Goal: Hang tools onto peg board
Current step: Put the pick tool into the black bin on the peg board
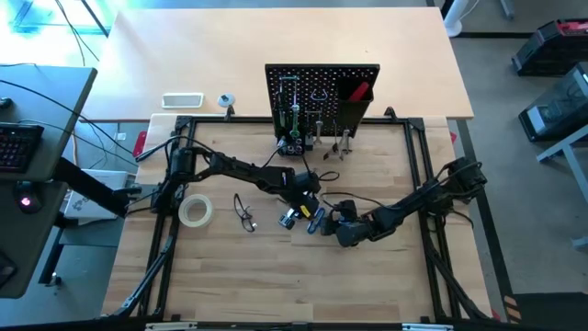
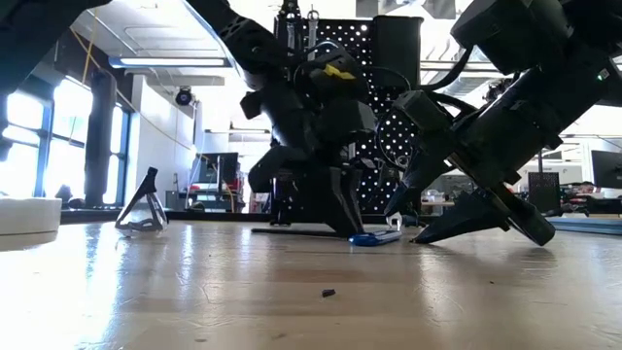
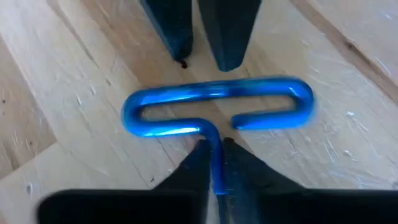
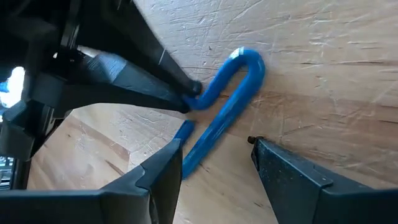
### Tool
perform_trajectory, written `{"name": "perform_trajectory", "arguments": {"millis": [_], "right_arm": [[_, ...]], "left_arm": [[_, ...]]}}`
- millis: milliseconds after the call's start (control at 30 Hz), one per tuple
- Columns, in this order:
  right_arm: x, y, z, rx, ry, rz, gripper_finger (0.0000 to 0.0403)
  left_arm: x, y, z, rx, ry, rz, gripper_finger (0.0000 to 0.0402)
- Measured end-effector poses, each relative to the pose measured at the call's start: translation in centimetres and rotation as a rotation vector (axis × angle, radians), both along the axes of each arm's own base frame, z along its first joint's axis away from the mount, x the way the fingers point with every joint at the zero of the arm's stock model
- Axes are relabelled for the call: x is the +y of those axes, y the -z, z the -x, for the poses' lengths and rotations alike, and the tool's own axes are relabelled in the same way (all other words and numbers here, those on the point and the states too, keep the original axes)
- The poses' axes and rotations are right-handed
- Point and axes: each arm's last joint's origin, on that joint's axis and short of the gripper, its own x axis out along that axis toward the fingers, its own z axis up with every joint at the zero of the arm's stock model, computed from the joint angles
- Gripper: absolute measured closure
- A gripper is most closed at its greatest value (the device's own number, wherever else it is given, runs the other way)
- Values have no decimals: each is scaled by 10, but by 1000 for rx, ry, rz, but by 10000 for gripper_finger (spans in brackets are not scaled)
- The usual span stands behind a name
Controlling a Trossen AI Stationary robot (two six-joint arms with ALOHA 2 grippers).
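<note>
A blue-handled hex key (image 3: 217, 102) lies on the wooden table near its middle. Its handle is a flat blue loop (image 4: 239, 78), also seen in the low view (image 2: 374, 237). My left gripper (image 3: 214, 168) slants down onto it and is shut on it. My right gripper (image 4: 214, 168) faces it from the table's right, open, its two fingertips (image 3: 227, 37) standing just off the loop's far long side without touching it. The black peg board (image 1: 322, 92) stands upright at the far edge with several tools hanging on it. My left gripper pinches the thin blue stem (image 3: 214, 146) that leaves the loop's middle between its two fingertips. The fingers come from above, slanting down, and lie along the stem. The loop lies flat on the table in front of the fingers.
A pale tape roll (image 1: 196, 211) and clear glasses (image 1: 244, 214) lie on the table to the left of the grippers. A black frame (image 1: 418, 156) runs round the work area. A small white tray (image 1: 182, 100) sits beyond the frame at the far left.
</note>
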Motion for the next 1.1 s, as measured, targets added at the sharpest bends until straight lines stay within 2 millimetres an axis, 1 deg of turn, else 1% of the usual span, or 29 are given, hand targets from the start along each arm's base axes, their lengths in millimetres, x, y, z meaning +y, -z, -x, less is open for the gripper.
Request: {"name": "perform_trajectory", "arguments": {"millis": [33,67,200,433,533,600,800,933,1000,1100], "right_arm": [[0,0,0,0,0,0,201],[0,0,0,0,0,0,201],[0,0,0,-5,9,0,201],[8,-2,2,-55,42,16,201],[10,-2,3,-78,79,34,201],[10,-2,3,-87,84,37,201],[10,-3,2,-91,72,31,201],[10,-3,2,-89,70,32,201],[10,-3,2,-88,71,33,201],[10,-3,2,-87,70,35,201]], "left_arm": [[-1,0,0,1,11,-7,383],[-1,1,0,1,16,-11,389],[-4,1,0,-3,20,-37,396],[-5,-20,-1,-77,-2,-44,400],[-4,-31,-1,-120,0,-31,399],[-4,-35,-3,-140,3,-26,399],[-5,-35,-3,-140,-5,-21,399],[-3,-33,1,-95,-20,-41,401],[-2,-32,2,-82,2,-15,393],[-2,-31,4,-72,20,-15,367]]}}
